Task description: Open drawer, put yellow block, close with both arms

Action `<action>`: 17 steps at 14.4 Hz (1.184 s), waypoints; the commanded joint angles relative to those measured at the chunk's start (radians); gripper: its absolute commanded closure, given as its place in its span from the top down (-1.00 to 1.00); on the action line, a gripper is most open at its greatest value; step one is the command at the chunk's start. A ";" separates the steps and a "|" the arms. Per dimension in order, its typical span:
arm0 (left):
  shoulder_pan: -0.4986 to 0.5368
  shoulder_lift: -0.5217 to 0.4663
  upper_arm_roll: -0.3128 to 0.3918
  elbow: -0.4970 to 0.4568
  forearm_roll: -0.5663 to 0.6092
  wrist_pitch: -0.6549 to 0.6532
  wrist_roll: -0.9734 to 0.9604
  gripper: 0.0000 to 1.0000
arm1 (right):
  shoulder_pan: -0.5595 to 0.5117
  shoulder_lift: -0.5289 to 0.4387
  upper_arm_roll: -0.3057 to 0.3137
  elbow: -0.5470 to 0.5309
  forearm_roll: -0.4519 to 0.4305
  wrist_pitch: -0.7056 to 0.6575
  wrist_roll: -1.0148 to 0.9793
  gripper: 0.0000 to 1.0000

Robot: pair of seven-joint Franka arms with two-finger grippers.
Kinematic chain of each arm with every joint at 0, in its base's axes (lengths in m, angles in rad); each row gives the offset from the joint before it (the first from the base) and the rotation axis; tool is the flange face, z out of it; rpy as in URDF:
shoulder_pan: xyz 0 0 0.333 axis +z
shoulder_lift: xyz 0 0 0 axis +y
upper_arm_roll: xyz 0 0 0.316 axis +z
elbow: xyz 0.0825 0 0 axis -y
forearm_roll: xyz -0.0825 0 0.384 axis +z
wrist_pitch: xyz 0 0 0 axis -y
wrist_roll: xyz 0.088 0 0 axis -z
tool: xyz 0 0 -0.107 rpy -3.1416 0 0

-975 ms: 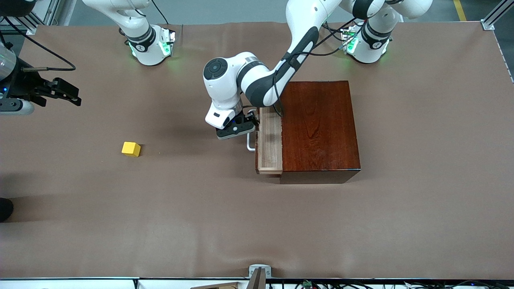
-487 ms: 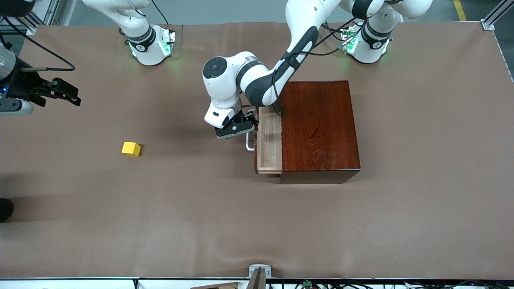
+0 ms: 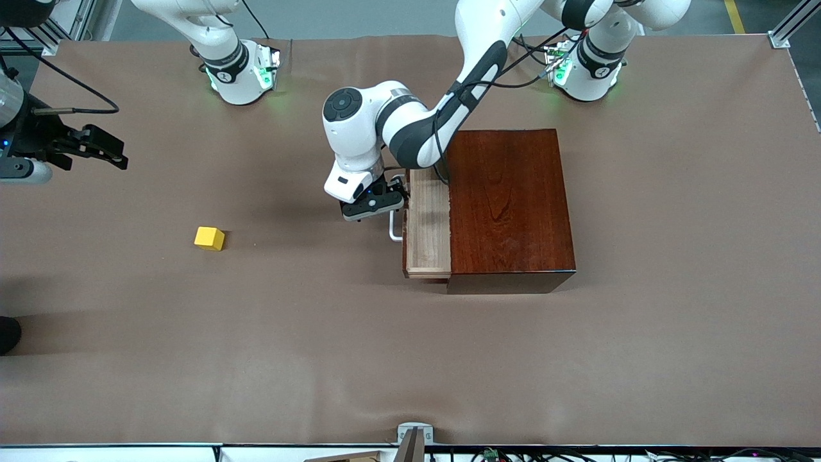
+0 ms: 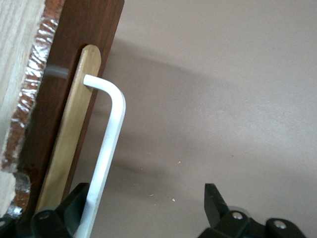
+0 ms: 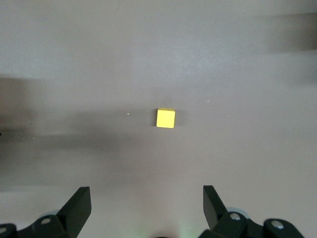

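Two arms are sharing the table in the front view. The left gripper is working at the handle of the drawer, which is sliding out of the box toward the right arm's end of the table. Against the frames from a second and half a second ago, the tray's pale strip is showing wider and the gripper has shifted with it, so the pull is progressing; the opening is probably still narrow for a drop from above. The block is sitting on the bare table where it sat a second ago, well apart from the drawer, toward the right arm's end. The right gripper is waiting in the air near that end of the table, not over the block.

Moving to the left wrist view, the left gripper is standing spread, one finger touching the white handle while the other stands clear of it. It is hooking the bar rather than clamping it, I judge.

Turning to the right wrist view, the right gripper is spread and holding nothing, with the block lying on the table below and ahead of it. Picking it up is yet to begin.
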 commanded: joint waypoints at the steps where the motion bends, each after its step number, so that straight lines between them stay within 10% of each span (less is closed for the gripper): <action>1: -0.027 0.057 -0.062 0.044 -0.049 0.132 -0.100 1.00 | -0.004 0.002 0.003 0.012 -0.018 -0.013 0.002 1.00; 17: -0.028 0.028 -0.092 0.059 -0.066 -0.062 -0.084 1.00 | -0.007 0.006 0.002 0.011 -0.018 -0.011 0.002 1.00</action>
